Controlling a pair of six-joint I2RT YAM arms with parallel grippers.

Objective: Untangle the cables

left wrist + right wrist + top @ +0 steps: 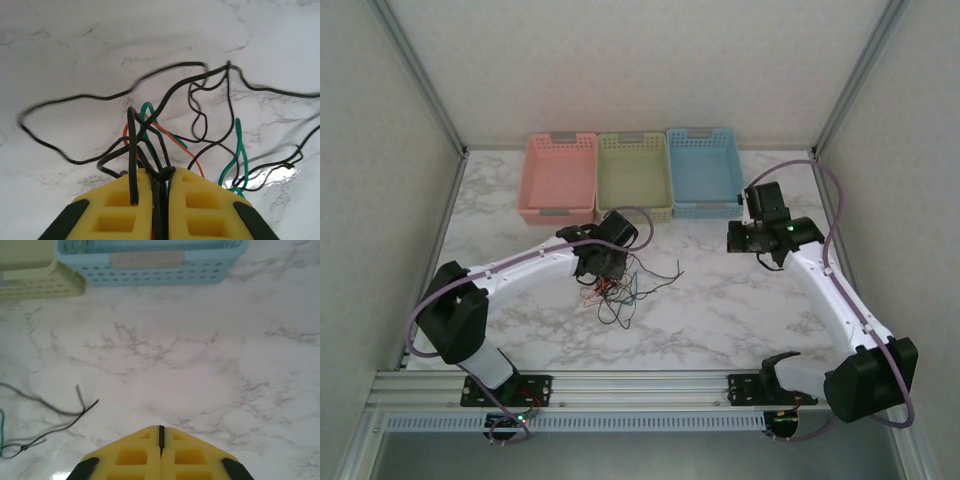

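Top external view, entries from largest to smallest.

Tabletop (720,320): white marble pattern, enclosed by pale walls and a metal frame.

Left arm (520,268): white with black joints, reaching from the near-left corner toward the middle of the tabletop.

Right arm (830,290): same build, running up the right side from the near-right corner, wrist turned toward the left.

Baskets: three perforated plastic bins in a row at the far edge, side by side. Pink basket (535,205) on the left, green basket (634,175) in the centre, blue basket (703,170) on the right.

Left end effector (605,268): over the middle of the tabletop, near the front of the green basket. In the left wrist view its yellow fingers (160,175) are closed on the cables, with several strands pinched in the narrow slit between them.

Right end effector (740,238): near the front of the blue basket, well apart from the tangle. In the right wrist view (160,429) its pads are pressed together, gripping nothing, above bare marble.

Cables (620,290): thin black, red-orange and green wires in one tangle at and just below the left end effector, loose ends trailing right. In the left wrist view (132,150) black loops spread wide to both sides, a green loop lies to the right, and a red-orange strand runs near the middle. In the right wrist view loose black ends (80,411) lie at the left edge.
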